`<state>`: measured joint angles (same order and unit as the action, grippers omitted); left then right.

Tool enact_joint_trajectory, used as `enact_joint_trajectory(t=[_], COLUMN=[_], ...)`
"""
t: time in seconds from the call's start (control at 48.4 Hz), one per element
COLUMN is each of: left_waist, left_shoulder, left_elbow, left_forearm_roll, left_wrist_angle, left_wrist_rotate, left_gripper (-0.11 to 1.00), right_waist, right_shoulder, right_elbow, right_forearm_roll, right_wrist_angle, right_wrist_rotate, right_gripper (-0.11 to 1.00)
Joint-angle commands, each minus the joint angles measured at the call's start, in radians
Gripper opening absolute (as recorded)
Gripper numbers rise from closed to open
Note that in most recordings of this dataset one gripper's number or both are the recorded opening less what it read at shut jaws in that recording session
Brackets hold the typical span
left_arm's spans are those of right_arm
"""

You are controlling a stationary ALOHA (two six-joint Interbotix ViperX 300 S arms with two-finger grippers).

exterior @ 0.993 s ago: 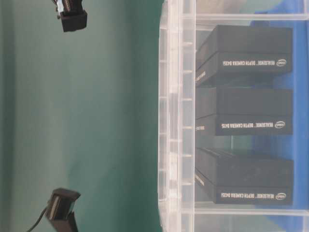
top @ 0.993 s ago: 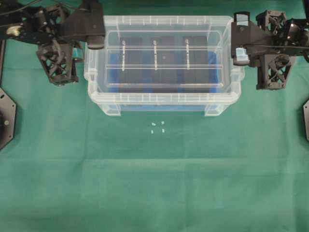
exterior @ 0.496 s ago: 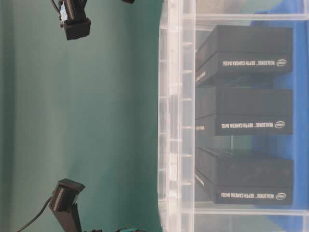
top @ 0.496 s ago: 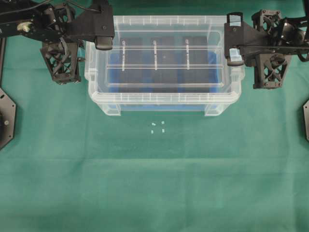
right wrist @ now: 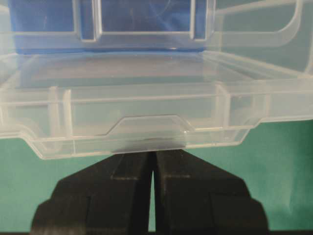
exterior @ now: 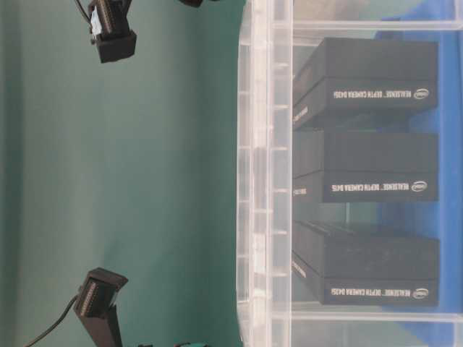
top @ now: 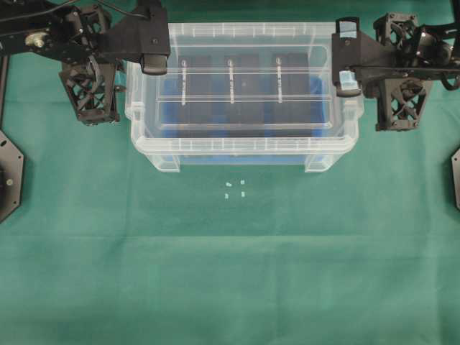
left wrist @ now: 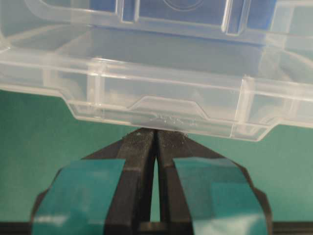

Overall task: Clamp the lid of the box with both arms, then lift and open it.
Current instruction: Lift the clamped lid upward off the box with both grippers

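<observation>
At the bottom of each wrist view the fingers are pressed together with only a hairline slit: the teal-taped left gripper (left wrist: 156, 134) and plain black right gripper (right wrist: 151, 155) each meet the lid (top: 244, 79) at a small side tab, though actual pinching is hidden. Beyond, the lid sits on the box (top: 244, 147), upper centre of the overhead frame on the green surface (top: 230, 273), with three black slabs (exterior: 365, 184) inside.
</observation>
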<state>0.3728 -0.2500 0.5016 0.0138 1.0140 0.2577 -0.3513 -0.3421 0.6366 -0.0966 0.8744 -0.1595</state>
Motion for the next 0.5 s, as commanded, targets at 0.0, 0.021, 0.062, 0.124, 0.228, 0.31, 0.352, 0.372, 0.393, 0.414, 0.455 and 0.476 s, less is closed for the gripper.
enact_joint_trajectory(t=[0.0, 0.021, 0.062, 0.124, 0.228, 0.31, 0.352, 0.372, 0.393, 0.414, 0.455, 0.476], left_waist=[-0.018, -0.018, -0.018, -0.018, -0.018, -0.018, -0.018, -0.018, -0.018, -0.018, -0.018, -0.02], left_shoulder=[-0.017, -0.02, -0.026, -0.035, -0.046, -0.049, -0.051, -0.051, -0.051, -0.051, -0.051, -0.051], left_elbow=[-0.041, -0.044, -0.049, -0.057, -0.067, -0.078, -0.087, -0.091, -0.095, -0.1, -0.109, -0.114], left_forearm_roll=[-0.005, -0.005, -0.005, -0.005, -0.005, -0.005, -0.005, -0.005, -0.005, -0.005, -0.005, -0.005], left_wrist_angle=[0.008, 0.011, 0.017, 0.023, 0.037, 0.058, 0.072, 0.077, 0.081, 0.087, 0.098, 0.103], left_wrist_rotate=[-0.003, -0.003, -0.005, -0.005, -0.006, -0.008, -0.008, -0.008, -0.009, -0.009, -0.009, -0.009], left_gripper=[0.01, 0.01, 0.01, 0.01, 0.01, 0.01, 0.01, 0.01, 0.01, 0.01, 0.01, 0.01], right_waist=[0.009, 0.009, 0.011, 0.009, 0.009, 0.009, 0.009, 0.009, 0.011, 0.011, 0.011, 0.012], right_shoulder=[-0.006, -0.006, -0.006, -0.008, -0.012, -0.018, -0.021, -0.021, -0.023, -0.025, -0.028, -0.029], right_elbow=[-0.057, -0.058, -0.066, -0.072, -0.083, -0.094, -0.103, -0.104, -0.11, -0.114, -0.12, -0.123], right_forearm_roll=[0.003, 0.003, 0.003, 0.003, 0.003, 0.003, 0.002, 0.003, 0.003, 0.003, 0.002, 0.002], right_wrist_angle=[-0.011, -0.009, -0.003, 0.005, 0.015, 0.031, 0.038, 0.043, 0.048, 0.054, 0.063, 0.066], right_wrist_rotate=[0.006, 0.006, 0.006, 0.006, 0.008, 0.008, 0.009, 0.009, 0.009, 0.009, 0.009, 0.009], right_gripper=[0.0, 0.0, 0.0, 0.0, 0.0, 0.0, 0.0, 0.0, 0.0, 0.0, 0.0, 0.0])
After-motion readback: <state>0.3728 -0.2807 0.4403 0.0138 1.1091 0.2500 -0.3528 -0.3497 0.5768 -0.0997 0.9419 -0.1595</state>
